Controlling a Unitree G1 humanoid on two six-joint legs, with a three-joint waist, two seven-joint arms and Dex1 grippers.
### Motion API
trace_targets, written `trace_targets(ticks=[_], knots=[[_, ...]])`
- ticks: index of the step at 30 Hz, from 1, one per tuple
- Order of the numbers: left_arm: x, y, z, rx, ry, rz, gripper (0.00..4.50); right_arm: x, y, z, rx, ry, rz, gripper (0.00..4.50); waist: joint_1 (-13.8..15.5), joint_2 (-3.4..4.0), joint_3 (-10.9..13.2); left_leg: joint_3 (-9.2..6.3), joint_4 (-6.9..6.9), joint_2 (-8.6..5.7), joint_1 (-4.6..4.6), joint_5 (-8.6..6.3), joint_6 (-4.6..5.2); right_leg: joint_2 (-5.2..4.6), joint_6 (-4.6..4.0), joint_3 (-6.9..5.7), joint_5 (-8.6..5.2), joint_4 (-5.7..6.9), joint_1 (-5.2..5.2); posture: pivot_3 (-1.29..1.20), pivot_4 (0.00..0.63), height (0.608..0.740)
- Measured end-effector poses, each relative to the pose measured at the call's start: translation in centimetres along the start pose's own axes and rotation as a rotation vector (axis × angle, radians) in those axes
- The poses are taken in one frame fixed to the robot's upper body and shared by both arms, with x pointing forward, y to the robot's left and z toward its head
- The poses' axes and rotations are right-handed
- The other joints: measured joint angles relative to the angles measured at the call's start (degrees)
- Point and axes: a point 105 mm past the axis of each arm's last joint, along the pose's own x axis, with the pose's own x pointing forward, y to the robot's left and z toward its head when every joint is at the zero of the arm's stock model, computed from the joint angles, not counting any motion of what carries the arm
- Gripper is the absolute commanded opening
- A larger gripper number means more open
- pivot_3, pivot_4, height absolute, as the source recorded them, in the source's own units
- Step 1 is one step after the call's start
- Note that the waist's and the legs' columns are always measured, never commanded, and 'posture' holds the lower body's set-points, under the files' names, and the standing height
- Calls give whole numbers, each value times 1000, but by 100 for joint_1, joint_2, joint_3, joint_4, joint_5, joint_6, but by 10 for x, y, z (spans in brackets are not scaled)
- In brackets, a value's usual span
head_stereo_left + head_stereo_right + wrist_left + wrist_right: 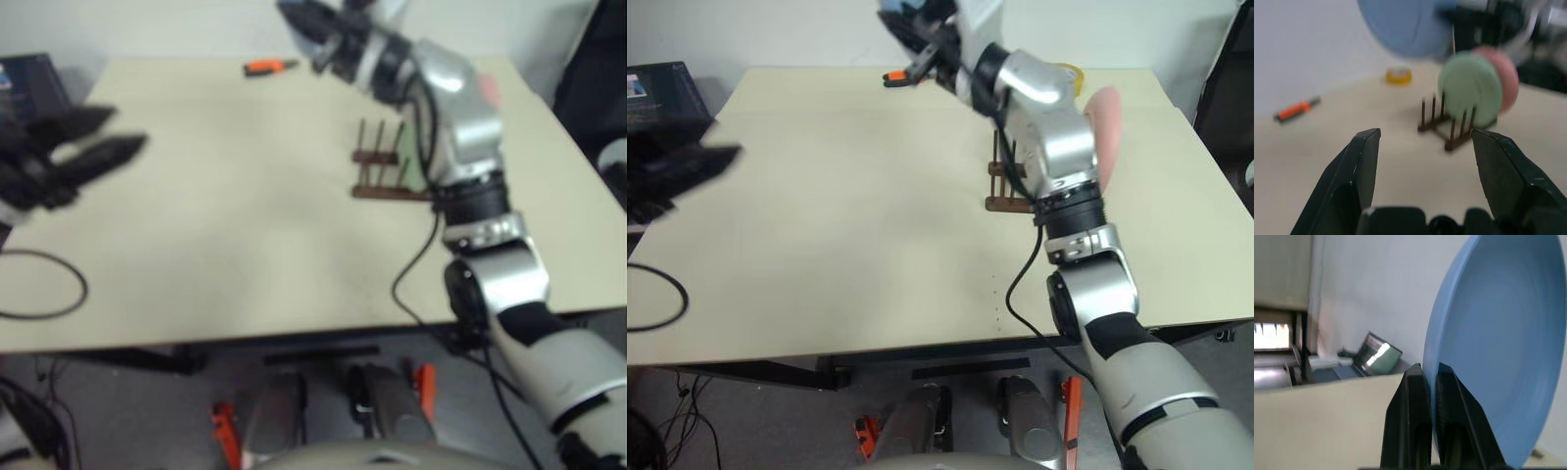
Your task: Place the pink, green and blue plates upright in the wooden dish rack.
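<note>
No legible text or labels anywhere.

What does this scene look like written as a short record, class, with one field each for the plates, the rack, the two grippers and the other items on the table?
Blue plate: round light blue plastic plate, held by its rim, raised above the table
Green plate: mint green plate, upright in rack
Pink plate: pale pink plate, upright just behind the green one
Rack: dark brown wooden dish rack, front pegs free
Left gripper: open, empty
Right gripper: shut on blue plate
Other items: orange-handled tool; yellow tape roll
</note>
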Motion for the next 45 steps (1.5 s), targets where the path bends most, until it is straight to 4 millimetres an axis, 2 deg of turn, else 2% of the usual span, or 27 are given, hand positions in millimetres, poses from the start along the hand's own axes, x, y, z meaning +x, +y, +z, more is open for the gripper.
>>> trace_targets(ticks=[4,8,12,15,34,42,45], knots=[[28,-22,-19,47,64,-90,3209,-20,-23,6,149,26,-78,0,5,1,1,11,-8,1,-9,-1,1,-2,-2,5,-1,-1,-14,0,150,740],[46,-36,-38,65,121,-138,3209,-35,-30,4,262,71,-122,0,-28,1,1,29,-45,3,-2,0,2,-1,10,13,5,-2,-22,0,150,740],[55,-43,-49,51,146,-155,3209,-56,-37,-27,326,183,-202,0,-39,0,0,38,-82,8,18,1,3,7,6,17,-1,-3,-23,0,150,740],[56,-45,-49,54,147,-158,3209,-69,-37,-46,370,259,-241,0,-47,2,1,39,-90,12,17,0,3,12,6,16,-5,-2,-27,0,150,740],[57,-45,-50,55,151,-150,3209,-76,-25,-55,464,279,-264,0,-44,3,2,41,-83,13,22,1,4,16,19,18,-3,-9,-17,0,150,740],[57,-44,-50,57,153,-143,3209,-84,-23,-66,492,321,-280,0,-45,3,2,42,-83,14,23,1,4,19,20,18,-3,-8,-17,0,150,740],[57,-44,-50,58,154,-142,3245,-86,-27,-65,489,312,-308,810,-44,3,2,42,-83,14,22,1,4,19,20,18,-3,-10,-17,0,150,740]])
